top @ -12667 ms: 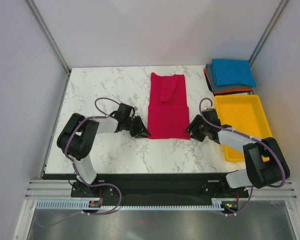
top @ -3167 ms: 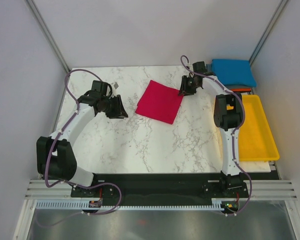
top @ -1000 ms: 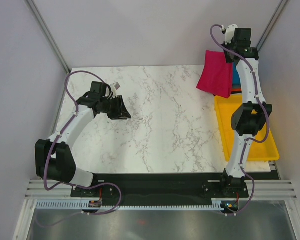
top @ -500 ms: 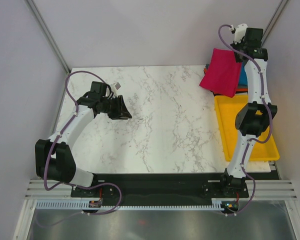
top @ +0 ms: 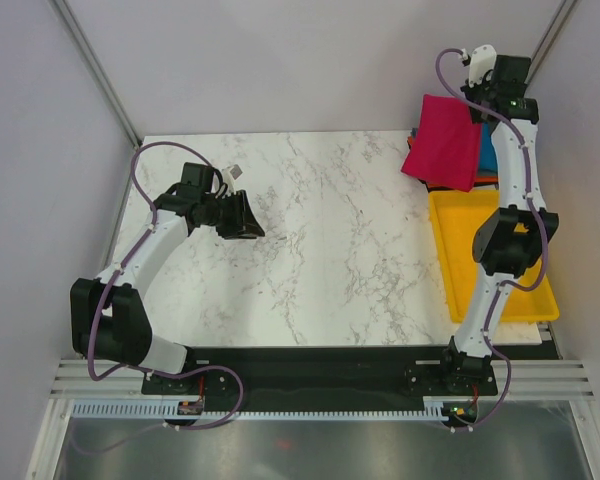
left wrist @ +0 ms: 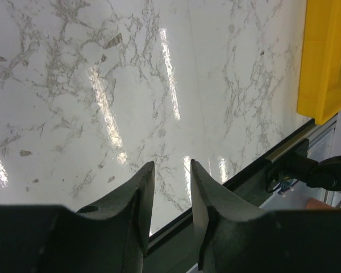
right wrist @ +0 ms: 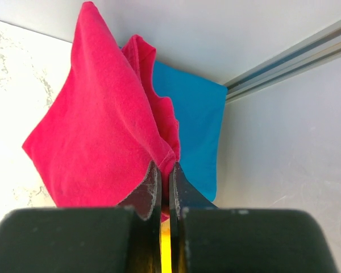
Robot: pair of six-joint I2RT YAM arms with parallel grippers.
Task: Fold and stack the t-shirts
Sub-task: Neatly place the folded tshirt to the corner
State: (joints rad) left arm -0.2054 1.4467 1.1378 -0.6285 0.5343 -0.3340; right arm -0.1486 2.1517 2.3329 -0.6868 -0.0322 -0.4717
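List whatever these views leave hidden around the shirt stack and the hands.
- Top external: the red t-shirt covers most of the blue t-shirt and whatever lies beneath.
- Right wrist: red cloth hides what lies under the right hand.
- Left wrist: the frame edge cuts off the yellow tray.

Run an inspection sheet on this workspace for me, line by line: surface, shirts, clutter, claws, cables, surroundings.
Surface: white marbled table, glossy, with light glare in the left wrist view.
Job's things: folded red t-shirt hangs in the air over the far right corner; folded blue t-shirt lies behind it.
Clutter: yellow tray at the right edge; small grey speck near the left arm.
Grippers: left claw slightly open, holding nothing, above the table; right claw shut on the red t-shirt's edge.
Cables: purple cables loop along both arms; no snag seen.
Surroundings: pale walls with metal corner posts.
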